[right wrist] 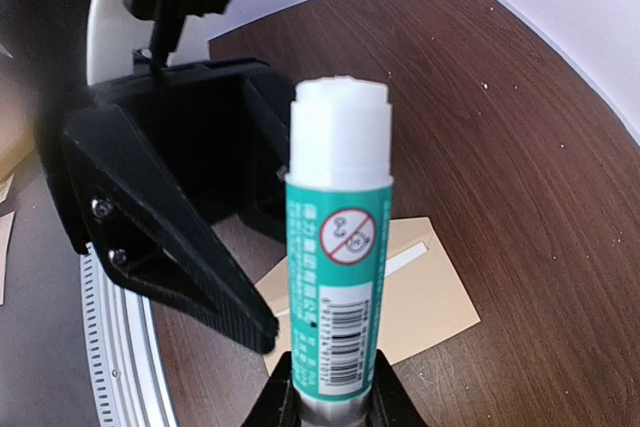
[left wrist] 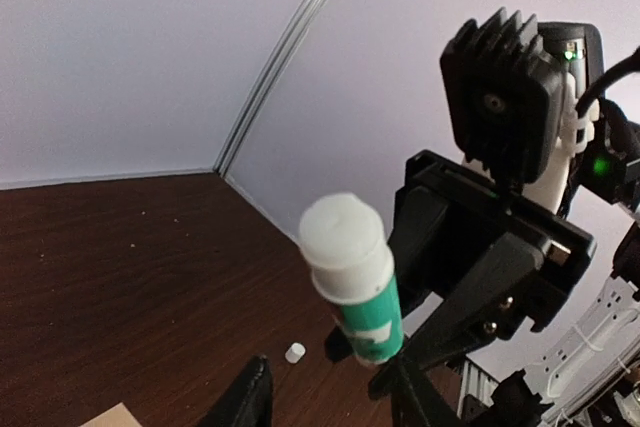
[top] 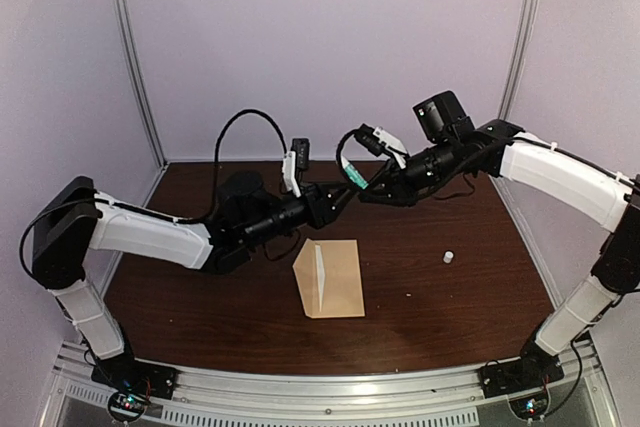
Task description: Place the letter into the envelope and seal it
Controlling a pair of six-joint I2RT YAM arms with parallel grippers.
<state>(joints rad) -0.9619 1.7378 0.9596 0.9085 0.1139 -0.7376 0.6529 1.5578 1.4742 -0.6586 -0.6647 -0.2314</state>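
The two arms meet above the middle of the dark wooden table (top: 450, 307), their wrists raised and facing each other. The right gripper (right wrist: 335, 402) is clamped on the base of a glue stick (right wrist: 338, 277), one finger pressed to each side of the tube just below its green label. The stick's white end points away from the right wrist, toward the left arm. The left gripper (left wrist: 325, 402) hangs just beside the green part below that white end with its jaws spread apart and nothing between them; the stick touches neither of its fingers. The envelope (top: 335, 282) lies flat on the table near the centre, below and slightly nearer than the two grippers and apart from both. A narrow pale strip (top: 318, 275) runs across its left part from far to near. Whether that strip is an edge of the letter or part of the flap cannot be told, and the cream sheet cannot be made out as a separate thing. A small white piece (top: 448, 257) sits on the table to the right of the envelope, well apart from it.
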